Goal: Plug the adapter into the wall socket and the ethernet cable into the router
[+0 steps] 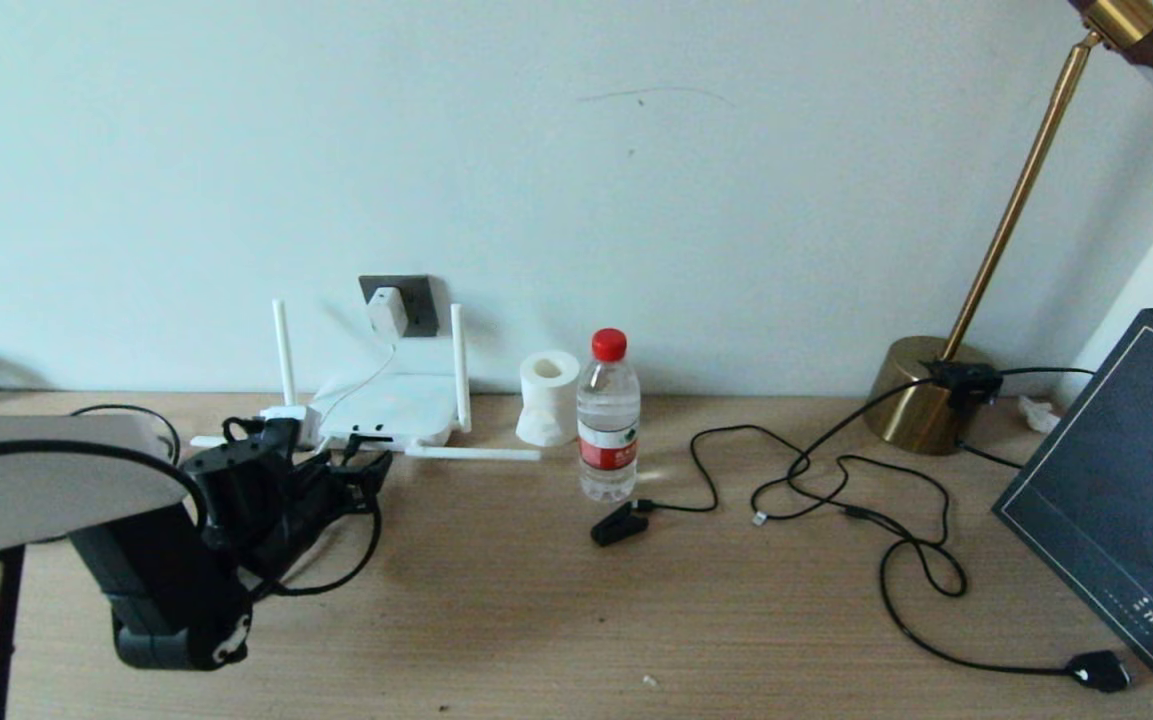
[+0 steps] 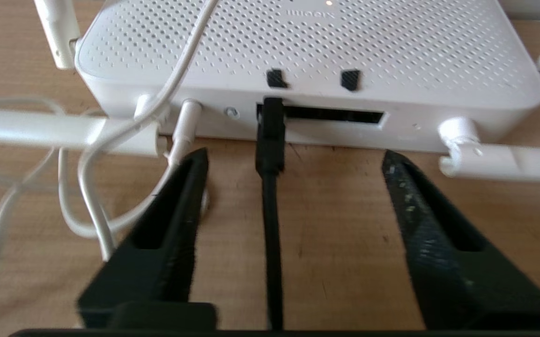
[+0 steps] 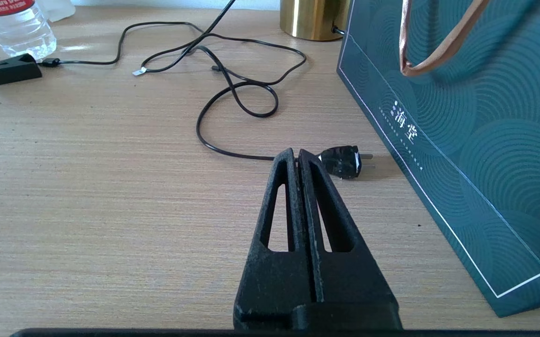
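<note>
- Head view: one router [image 1: 386,410] with four antennas sits on the wooden table [image 1: 556,620] against a pale wall. One adapter [image 1: 387,312] is seated in the single wall socket [image 1: 420,300] above it. The left tool [image 1: 361,478] is just before the router. One water bottle [image 1: 607,420], one tissue roll [image 1: 548,397] and one brass lamp [image 1: 926,400] stand alongside.
- Left wrist view: left tool [image 2: 293,161] spread open, gripping nothing; one ethernet cable [image 2: 270,187] runs between its fingers into the router's [image 2: 298,51] port slot.
- Right wrist view: right tool [image 3: 295,157] closed and empty above the table, near one black plug [image 3: 342,161] and one teal bag [image 3: 476,140].
</note>
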### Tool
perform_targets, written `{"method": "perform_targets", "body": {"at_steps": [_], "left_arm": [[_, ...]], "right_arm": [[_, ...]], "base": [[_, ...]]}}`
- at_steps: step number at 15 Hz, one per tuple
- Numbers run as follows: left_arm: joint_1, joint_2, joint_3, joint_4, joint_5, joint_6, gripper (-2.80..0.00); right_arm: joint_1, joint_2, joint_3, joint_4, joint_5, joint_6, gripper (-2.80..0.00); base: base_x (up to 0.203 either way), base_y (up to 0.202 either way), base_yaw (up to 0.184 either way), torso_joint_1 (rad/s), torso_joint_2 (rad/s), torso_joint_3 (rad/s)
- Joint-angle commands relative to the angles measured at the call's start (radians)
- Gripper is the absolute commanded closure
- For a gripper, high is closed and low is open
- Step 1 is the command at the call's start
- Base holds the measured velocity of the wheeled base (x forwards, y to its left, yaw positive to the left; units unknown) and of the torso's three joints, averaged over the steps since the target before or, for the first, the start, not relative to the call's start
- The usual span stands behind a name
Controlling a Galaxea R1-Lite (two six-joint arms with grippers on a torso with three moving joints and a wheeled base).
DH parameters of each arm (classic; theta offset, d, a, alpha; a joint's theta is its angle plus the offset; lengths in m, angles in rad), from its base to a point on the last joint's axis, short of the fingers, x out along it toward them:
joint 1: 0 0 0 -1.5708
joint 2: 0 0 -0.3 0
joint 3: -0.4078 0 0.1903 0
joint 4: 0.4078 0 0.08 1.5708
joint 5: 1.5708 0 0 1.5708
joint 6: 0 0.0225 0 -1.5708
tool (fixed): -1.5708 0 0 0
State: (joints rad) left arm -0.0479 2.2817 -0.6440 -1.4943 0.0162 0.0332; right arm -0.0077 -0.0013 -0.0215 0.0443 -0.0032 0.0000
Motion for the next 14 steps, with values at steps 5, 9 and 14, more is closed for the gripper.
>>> {"method": "perform_targets", "body": {"at_steps": [5,9,14], "left_arm": [[-0.007,-0.024,0.111,-0.036,0.001,0.014,-2.8],[-0.035,-0.128,0.187,-0.036,-0.005,0.009,-2.8],[-0.093,-0.389,0.276,-0.036,0.0,0.002,0.0]], "right_arm": [[0.0,0.001,0.0,0.0,0.0,0.0,0.0],[0.0,0.001,0.0,0.0,0.0,0.0,0.0],[0.0,0.001,0.0,0.0,0.0,0.0,0.0]], "base": [[0.0,0.0,0.0,0.0,0.0,0.0],[0.0,0.0,0.0,0.0,0.0,0.0],[0.0,0.0,0.0,0.0,0.0,0.0]]}}
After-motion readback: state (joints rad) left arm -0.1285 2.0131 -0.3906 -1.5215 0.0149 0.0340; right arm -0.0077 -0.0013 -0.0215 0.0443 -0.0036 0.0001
